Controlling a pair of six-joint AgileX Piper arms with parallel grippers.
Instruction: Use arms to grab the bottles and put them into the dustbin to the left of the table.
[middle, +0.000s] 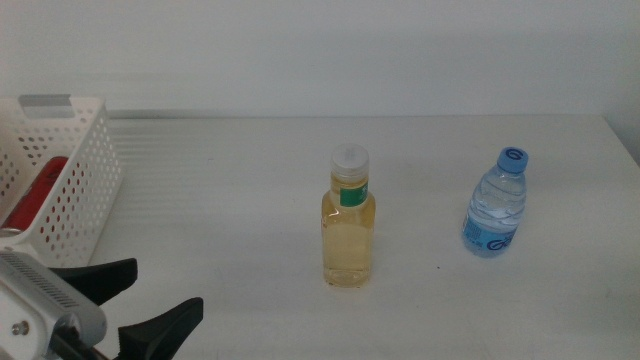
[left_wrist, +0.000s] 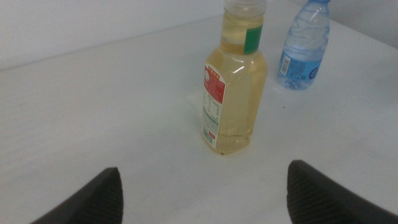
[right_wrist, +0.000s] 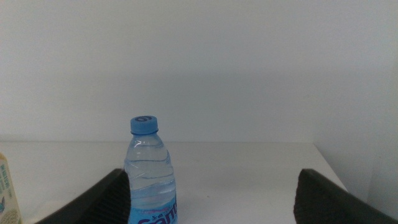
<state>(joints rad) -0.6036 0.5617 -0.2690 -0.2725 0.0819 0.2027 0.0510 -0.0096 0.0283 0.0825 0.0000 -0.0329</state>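
Two bottles stand upright on the table (middle: 230, 180): the yellow bottle (middle: 349, 220) mid-table, well ahead of the left gripper (middle: 140, 305), jaws spread wide; the water bottle (middle: 495, 205) faces the empty, wide-open right gripper (right_wrist: 208, 202). One red can (middle: 35, 190) lies in the dustbin (middle: 85, 190).

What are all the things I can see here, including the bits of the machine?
Yellow-liquid bottle: one, clear with white cap and green label, upright at the table's middle.
Water bottle: one, clear with blue cap and blue label, upright toward the table's right.
Red can: one, red, lying inside the dustbin.
Dustbin: one, white with perforated sides, at the table's left edge.
Table: one, plain white, under everything.
Left tool: one, black jaws open, at the lower left, empty, facing the yellow-liquid bottle.
Right tool: one, black jaws open, empty, seen only in its own wrist view, facing the water bottle.
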